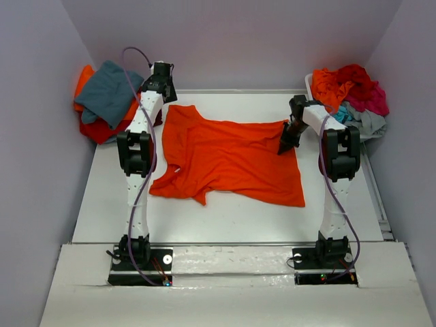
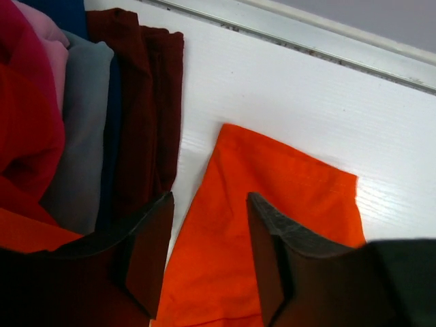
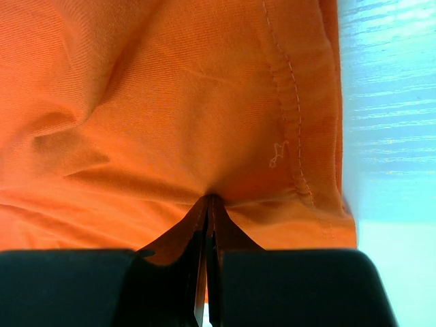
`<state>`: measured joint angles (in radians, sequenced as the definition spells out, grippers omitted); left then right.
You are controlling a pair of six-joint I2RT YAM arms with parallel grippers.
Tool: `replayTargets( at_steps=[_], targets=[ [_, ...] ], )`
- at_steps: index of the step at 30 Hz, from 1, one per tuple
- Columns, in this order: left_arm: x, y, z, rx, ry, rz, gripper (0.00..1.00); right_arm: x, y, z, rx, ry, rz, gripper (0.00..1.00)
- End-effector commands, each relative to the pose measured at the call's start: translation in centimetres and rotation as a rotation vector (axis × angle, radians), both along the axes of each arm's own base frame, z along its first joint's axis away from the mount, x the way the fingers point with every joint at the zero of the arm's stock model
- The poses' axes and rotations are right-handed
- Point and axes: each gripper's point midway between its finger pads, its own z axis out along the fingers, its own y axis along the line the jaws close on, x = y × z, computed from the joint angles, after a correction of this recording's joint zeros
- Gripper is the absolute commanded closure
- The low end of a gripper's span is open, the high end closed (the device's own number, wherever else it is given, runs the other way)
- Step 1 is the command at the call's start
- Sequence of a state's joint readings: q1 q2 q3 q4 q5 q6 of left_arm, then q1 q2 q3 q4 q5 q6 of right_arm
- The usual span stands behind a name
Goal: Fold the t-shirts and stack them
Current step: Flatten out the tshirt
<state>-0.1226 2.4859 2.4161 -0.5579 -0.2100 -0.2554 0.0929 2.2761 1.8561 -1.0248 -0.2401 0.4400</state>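
Since orange shirt [image 1: 231, 160] at frame centre is limp, light, you grab hem corners: right gripper [image 3: 208, 201] pinches cloth near hem, left gripper [image 2: 210, 201] parted, empty.

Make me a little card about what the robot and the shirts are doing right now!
orange t-shirt: spread on the table, wrinkled, not folded yet
left tool: open, over the orange sleeve, holding nothing
right tool: shut, pinching the orange t-shirt near its far right corner
folded stack: far left corner, teal-grey on top
unfolded heap: far right corner, red, orange, magenta, turquoise, grey
table: white
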Motion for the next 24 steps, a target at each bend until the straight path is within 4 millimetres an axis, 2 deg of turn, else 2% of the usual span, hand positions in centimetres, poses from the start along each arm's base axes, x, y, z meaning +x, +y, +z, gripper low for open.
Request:
replayTargets(
  at_steps=[1, 10, 11, 13, 14, 15, 16, 17, 19, 20, 23, 24],
  targets=[
    [0.3, 0.3, 0.7, 0.005, -0.025, 0.015, 0.29, 0.7, 0.3, 1.1, -0.009, -0.042, 0.027, 0.93],
    [-1.5, -0.1, 2.0, -0.037, -0.004, 0.019, 0.27, 1.2, 0.0, 2.0, -0.024, -0.076, 0.026, 0.93],
    [-1.8, -0.8, 1.9, -0.035, 0.006, 0.009, 0.27, 1.4, -0.1, 2.2, -0.028, -0.084, 0.023, 0.93],
    [-3.0, -1.1, 1.3, -0.02, 0.048, 0.005, 0.27, 2.3, -0.2, 3.2, -0.039, -0.126, 0.018, 0.92],
    [-3.5, -1.9, 1.9, -0.023, 0.043, -0.006, 0.26, 2.7, -0.2, 3.5, -0.042, -0.138, 0.016, 0.92],
    [-4.2, -1.9, 1.0, -0.026, 0.071, -0.009, 0.27, 3.1, -0.3, 3.6, -0.045, -0.151, 0.015, 0.9],
    [-4.6, -2.7, 1.0, -0.034, 0.077, -0.019, 0.27, 3.5, -0.3, 3.9, -0.045, -0.164, 0.011, 0.89],
    [-5.0, -2.6, 1.6, -0.035, 0.075, -0.016, 0.27, 4.4, -0.2, 4.5, -0.043, -0.189, 0.005, 0.89],
    [-5.8, -3.0, 1.5, -0.032, 0.091, -0.023, 0.27, 5.0, 0.0, 4.5, -0.036, -0.188, -0.004, 0.86],
    [-6.1, -3.7, 2.4, -0.036, 0.079, -0.035, 0.27, 5.9, 0.2, 5.5, -0.025, -0.22, -0.006, 0.84],
    [-6.9, -4.3, 2.7, -0.044, 0.09, -0.046, 0.27, 6.8, 0.4, 5.7, -0.018, -0.234, -0.016, 0.74],
    [-7.3, -4.3, 2.7, -0.045, 0.106, -0.049, 0.27, 7.5, 0.5, 6.5, -0.016, -0.26, -0.017, 0.68]
  ],
)
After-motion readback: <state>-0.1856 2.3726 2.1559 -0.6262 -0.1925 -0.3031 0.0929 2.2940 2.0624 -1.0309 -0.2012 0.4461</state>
